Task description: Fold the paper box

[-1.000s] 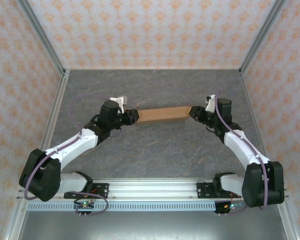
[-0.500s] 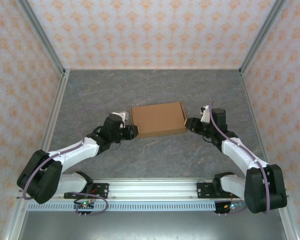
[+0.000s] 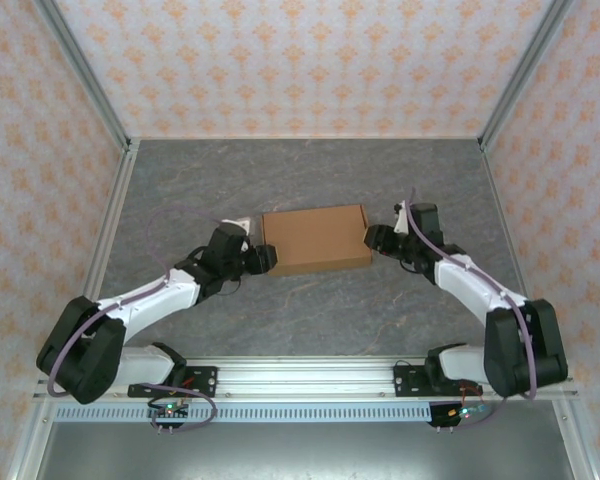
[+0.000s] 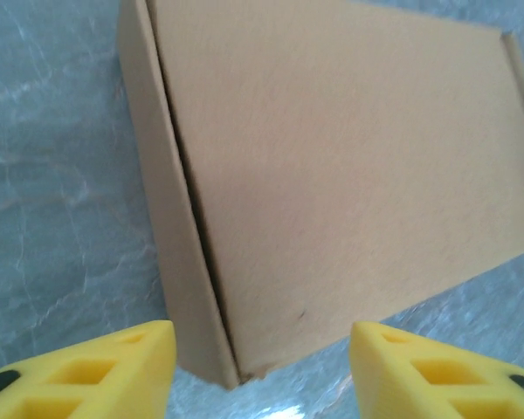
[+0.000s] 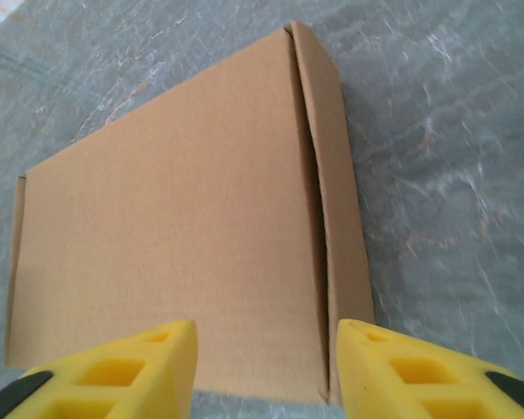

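The paper box [image 3: 315, 239] is lying flat and closed on the grey marbled table [image 3: 310, 320], near its middle. It is showing a broad, plain brown cardboard face upward, its long sides running left to right, slightly skewed, with a dark seam running along each short end.

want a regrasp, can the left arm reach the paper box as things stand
Probably yes: the left gripper is open right at a corner of the paper box, with nothing between them.

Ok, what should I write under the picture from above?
Flat brown cardboard box lying on the grey table, left tool and right tool open at its ends.
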You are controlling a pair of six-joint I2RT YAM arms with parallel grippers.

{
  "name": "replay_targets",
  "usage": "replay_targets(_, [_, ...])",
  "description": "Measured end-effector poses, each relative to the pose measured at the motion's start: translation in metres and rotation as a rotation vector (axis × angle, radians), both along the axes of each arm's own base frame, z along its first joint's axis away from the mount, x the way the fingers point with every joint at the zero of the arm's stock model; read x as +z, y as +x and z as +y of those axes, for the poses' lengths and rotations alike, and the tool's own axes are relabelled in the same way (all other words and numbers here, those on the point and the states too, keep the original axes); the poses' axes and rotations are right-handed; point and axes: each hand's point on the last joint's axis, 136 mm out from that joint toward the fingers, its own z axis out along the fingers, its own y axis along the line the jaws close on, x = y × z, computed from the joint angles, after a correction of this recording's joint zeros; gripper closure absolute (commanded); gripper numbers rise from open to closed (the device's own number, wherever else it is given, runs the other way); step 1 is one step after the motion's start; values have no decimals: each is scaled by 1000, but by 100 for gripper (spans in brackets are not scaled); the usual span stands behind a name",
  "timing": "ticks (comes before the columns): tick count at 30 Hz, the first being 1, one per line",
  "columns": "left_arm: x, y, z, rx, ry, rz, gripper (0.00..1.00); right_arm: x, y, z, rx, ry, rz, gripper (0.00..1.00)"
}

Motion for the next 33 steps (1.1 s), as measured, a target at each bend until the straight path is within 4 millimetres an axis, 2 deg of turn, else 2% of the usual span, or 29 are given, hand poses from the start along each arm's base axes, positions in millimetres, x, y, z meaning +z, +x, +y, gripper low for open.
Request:
replay_targets(2, [5,16,3,36,-12,5,38,-4,10,1,1,-20,17,48])
replay_targets(5, [-5,34,9,79,-23,44,36,-15,19,2,5,-41,52,45])
replay_targets(9, [-28,41,6,80,-15,121,37,-30,24,7,21,-37,104,46])
replay_targets(12, [-39,43,3,70,-11,155,39,-39,23,9,29,-30,135,49])
replay_targets(18, [-38,60,-5,66,-24,159,43,-46,31,16,19,19,152,54])
replay_targets(27, [-38,113,11,127,-6,155,44,-42,74,24,-32,68,122,57])
replay_targets(33, [-37,153,30,159,11,151,44,-40,113,42,-44,76,100,57])
